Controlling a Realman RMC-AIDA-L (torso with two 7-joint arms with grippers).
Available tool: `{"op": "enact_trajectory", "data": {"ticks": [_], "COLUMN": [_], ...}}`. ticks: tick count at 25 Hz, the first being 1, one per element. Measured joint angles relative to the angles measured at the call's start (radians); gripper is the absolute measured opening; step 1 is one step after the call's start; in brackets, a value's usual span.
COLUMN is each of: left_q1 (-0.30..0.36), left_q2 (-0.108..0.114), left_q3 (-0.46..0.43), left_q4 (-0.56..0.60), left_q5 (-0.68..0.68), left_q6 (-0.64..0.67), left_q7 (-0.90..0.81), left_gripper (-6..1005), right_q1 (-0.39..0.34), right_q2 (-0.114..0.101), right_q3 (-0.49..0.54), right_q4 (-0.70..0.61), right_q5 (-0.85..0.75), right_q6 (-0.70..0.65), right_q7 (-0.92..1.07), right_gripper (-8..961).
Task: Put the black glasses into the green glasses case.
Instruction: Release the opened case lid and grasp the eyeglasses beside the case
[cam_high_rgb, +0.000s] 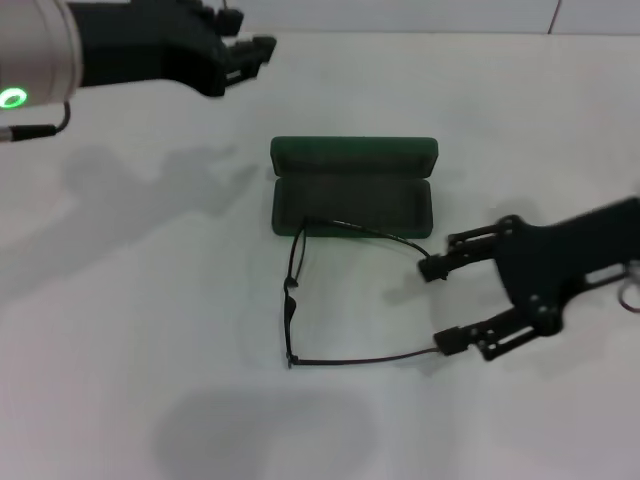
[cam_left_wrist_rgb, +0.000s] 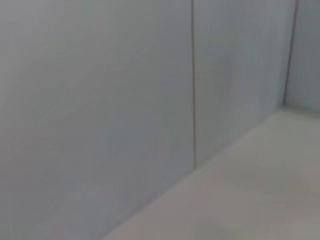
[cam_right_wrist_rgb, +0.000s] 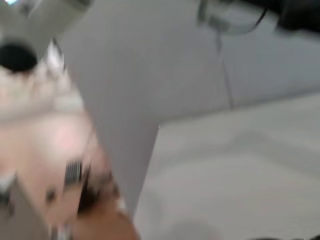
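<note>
While the thin black wire-frame glasses (cam_high_rgb: 300, 290) lie unfolded before the open dark-green hard case (cam_high_rgb: 352, 195), right gripper (cam_high_rgb: 437, 305), fingers spread, sits at 3 o'clock by the temple tips; left gripper (cam_high_rgb: 245, 50) parked at 11, part open.

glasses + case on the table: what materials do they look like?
The black glasses: thin black wire frame, probably metal, with clear lenses; hard to confirm. The green glasses case: rigid shell, lid open, matte dark green outside and a duller, fabric-like lining; exact material unclear.
</note>
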Motion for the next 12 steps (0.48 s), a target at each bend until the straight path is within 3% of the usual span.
{"op": "enact_trajectory", "data": {"ticks": [1, 3, 8, 10, 12], "left_q1": [0.012, 0.023, 0.054, 0.08, 0.103], "left_q2": [-0.001, -0.002, 0.001, 0.002, 0.003], "left_q3": [-0.02, -0.05, -0.151, -0.186, -0.217], "left_q4": [-0.03, -0.089, -0.305, -0.376, -0.462], "left_q5": [-0.074, -0.174, -0.472, -0.57, -0.646], "left_q6": [-0.022, -0.043, -0.054, -0.041, -0.003], "left_q7": [0.051, 0.124, 0.37, 0.479, 0.603], "left_gripper": [374, 374, 373, 373, 372], "right_q1": [0.012, 0.072, 0.248, 0.296, 0.308], "right_q2": [0.004, 0.033, 0.149, 0.192, 0.218], "right_q3": [0.011, 0.086, 0.317, 0.359, 0.362], "right_q4": [-0.01, -0.049, -0.128, -0.176, -0.239], "right_q5": [-0.032, -0.197, -0.649, -0.784, -0.872], "right_q6": [0.006, 0.031, 0.027, 0.03, 0.051], "right_q7": [0.005, 0.031, 0.094, 0.097, 0.097], "right_gripper": [829, 827, 815, 806, 797]}}
